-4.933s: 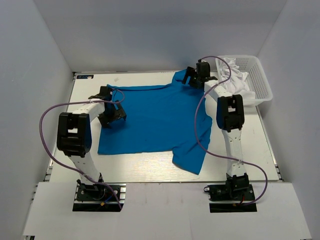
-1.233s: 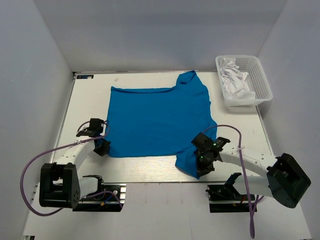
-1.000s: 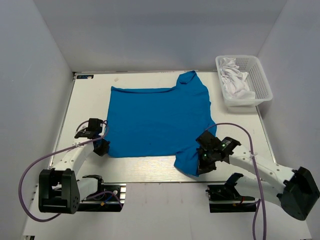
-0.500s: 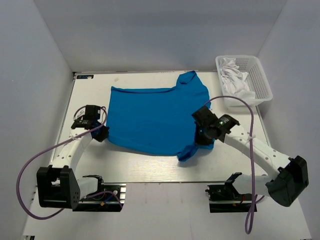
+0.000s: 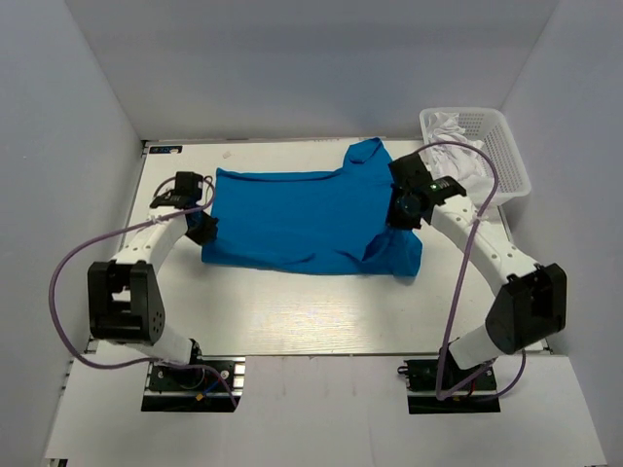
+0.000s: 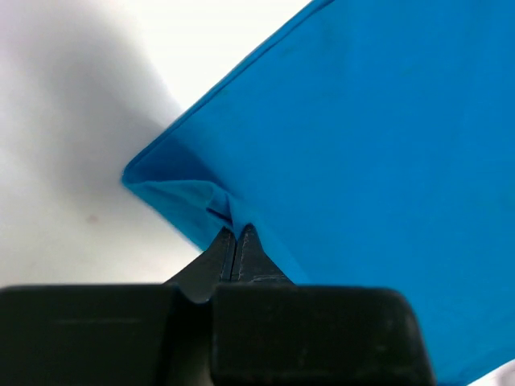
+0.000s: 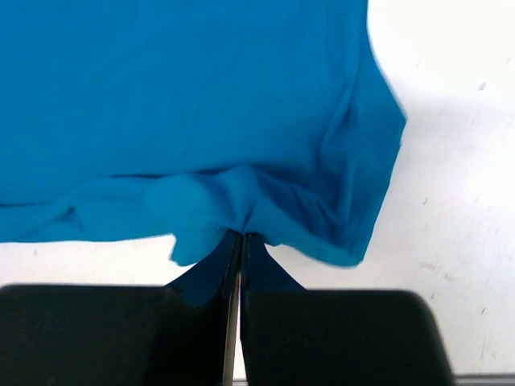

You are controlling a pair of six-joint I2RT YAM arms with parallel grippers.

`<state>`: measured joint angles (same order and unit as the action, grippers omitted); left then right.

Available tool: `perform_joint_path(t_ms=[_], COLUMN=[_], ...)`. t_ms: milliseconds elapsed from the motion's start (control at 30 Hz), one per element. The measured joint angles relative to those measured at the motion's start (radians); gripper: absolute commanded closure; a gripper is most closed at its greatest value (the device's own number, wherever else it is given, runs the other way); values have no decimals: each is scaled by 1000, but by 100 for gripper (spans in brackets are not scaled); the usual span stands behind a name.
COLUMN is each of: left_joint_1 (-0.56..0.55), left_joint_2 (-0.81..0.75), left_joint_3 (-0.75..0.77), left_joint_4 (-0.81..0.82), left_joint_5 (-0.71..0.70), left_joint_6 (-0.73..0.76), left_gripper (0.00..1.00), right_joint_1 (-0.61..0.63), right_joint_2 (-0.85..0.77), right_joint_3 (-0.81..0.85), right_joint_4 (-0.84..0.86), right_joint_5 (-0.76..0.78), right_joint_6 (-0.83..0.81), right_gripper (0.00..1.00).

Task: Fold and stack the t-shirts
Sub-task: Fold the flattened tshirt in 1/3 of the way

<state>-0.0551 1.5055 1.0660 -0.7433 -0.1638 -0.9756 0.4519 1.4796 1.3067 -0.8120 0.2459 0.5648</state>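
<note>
A blue t-shirt [image 5: 302,219] lies across the middle of the table, its near half lifted and carried toward the far side. My left gripper [image 5: 206,230] is shut on the shirt's near-left corner [image 6: 213,201], pinching a small fold of cloth. At the shirt's right side my right gripper [image 5: 401,212] is shut on bunched blue fabric [image 7: 233,201], with a sleeve hanging below it. White t-shirts [image 5: 458,156] lie crumpled in the basket [image 5: 508,156] at the far right.
The white basket stands at the table's far right corner, close behind the right arm. Purple cables loop off both arms. The pale table [image 5: 292,311] shows in front of the shirt, and grey walls close in three sides.
Both grippers have carried the shirt's near edge away from the front edge toward the far side, folding it over. The arms have stretched out far.
</note>
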Motion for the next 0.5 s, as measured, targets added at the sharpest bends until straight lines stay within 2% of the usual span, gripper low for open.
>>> perform_joint_path(t_ms=[267,500], left_joint_1=[0,3], left_joint_2=[235,328], left_joint_3=[241,344], left_joint_4=[-3,-45], left_joint_5=[-8,-37], left_joint_6=[18,22], left_gripper=[100,100], right_joint_1=[-116,-168], right_joint_2=[122,227], right_joint_3=[116,176], right_joint_4=[34,77], right_joint_5=[-76,-154], right_joint_6=[-85,-142], right_gripper=[100,100])
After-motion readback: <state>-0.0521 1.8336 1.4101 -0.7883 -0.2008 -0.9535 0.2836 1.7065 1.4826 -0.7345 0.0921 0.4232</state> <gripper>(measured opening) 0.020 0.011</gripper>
